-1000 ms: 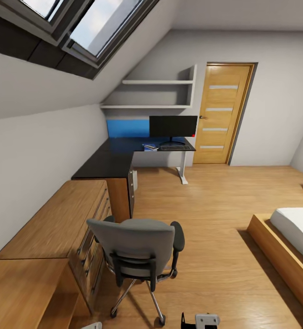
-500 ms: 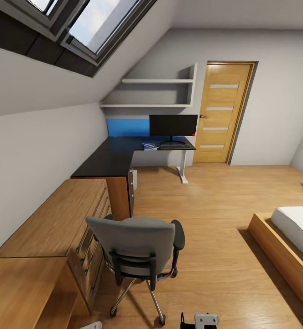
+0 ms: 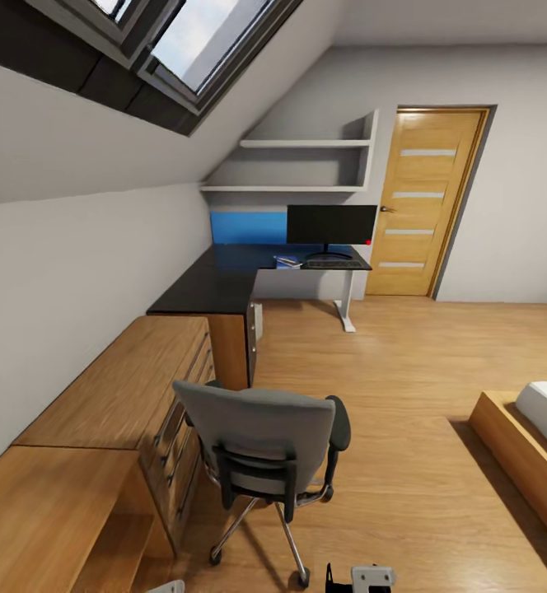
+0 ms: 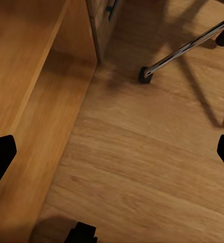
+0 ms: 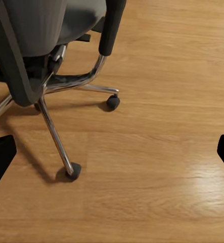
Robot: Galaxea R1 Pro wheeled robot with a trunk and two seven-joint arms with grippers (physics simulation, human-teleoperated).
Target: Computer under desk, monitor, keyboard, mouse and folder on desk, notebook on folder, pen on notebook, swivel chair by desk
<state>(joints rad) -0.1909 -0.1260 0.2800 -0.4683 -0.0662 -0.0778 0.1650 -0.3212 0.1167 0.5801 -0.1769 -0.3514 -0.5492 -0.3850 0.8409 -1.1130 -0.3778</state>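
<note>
Near the wooden dresser, the swivel chair is standing with its back toward the robot, well apart from the desk. At the desk's far end the monitor is sitting upright with the keyboard just in front of it. Both pincers are hanging released over bare floor: the left gripper beside the dresser's end panel, the right gripper near the chair's chrome base.

Risks, as I judge them:
1. Driving forward could be clipping a caster and spinning the chair into the dresser.
2. Whether the folder is lying on the seat I cannot tell, since the backrest is hiding it; a shove could be tipping it off.
</note>
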